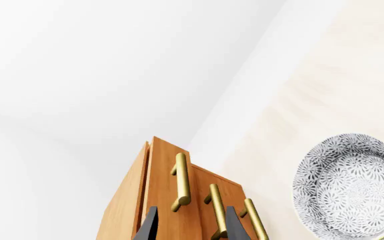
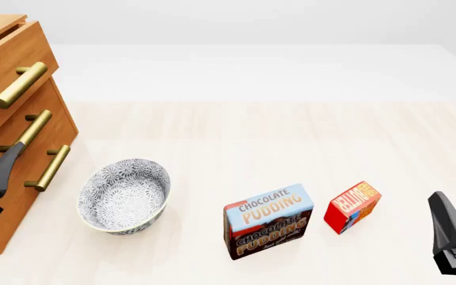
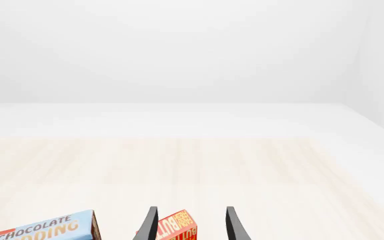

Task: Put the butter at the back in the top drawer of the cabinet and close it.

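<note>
Pale wood is stretching out under everything we are working over, with white wall behind. We are finding the butter (image 2: 353, 207) standing on the desk (image 2: 291, 136), apart from any hand, just beside the pudding box (image 2: 268, 221) on its right. Our right hand (image 2: 447, 228) is hovering near it, further right and slightly nearer us; through the right wrist view the box (image 3: 177, 228) is sitting between spread fingers (image 3: 233, 224), long axis tilting away. Our left hand (image 1: 192, 222), spread and empty, is facing the cabinet (image 2: 14, 136), whose top drawer (image 2: 10, 71) is looking slightly ajar. We are judging the right arm far nearer. A patterned bowl (image 2: 124, 195) is sitting between.
</note>
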{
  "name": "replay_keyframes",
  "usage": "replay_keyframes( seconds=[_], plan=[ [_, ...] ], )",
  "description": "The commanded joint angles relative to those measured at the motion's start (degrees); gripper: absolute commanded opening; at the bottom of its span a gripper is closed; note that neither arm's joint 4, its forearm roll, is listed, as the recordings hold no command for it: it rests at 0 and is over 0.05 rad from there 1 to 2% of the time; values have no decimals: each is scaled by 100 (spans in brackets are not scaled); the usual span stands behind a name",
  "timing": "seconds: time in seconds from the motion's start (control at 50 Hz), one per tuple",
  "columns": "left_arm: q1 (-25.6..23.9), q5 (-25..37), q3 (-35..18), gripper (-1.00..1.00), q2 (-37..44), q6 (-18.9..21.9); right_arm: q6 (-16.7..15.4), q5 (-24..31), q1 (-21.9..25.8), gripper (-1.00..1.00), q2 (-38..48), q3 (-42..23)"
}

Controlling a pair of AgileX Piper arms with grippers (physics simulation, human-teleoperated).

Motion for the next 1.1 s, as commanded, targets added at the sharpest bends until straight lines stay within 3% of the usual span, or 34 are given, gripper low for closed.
replay_keyframes(
  seconds=[0.02, 0.54, 0.6, 1.1],
  plan=[
    [68, -167, 122, 100, 88, 133, 0, 0, 0, 100, 0, 0],
    [200, -769, 373, 100, 383, 274, 0, 0, 0, 100, 0, 0],
    [232, -610, 200, 100, 387, 291, 0, 0, 0, 100, 0, 0],
    [436, -736, 301, 100, 400, 345, 0, 0, 0, 100, 0, 0]
  ],
)
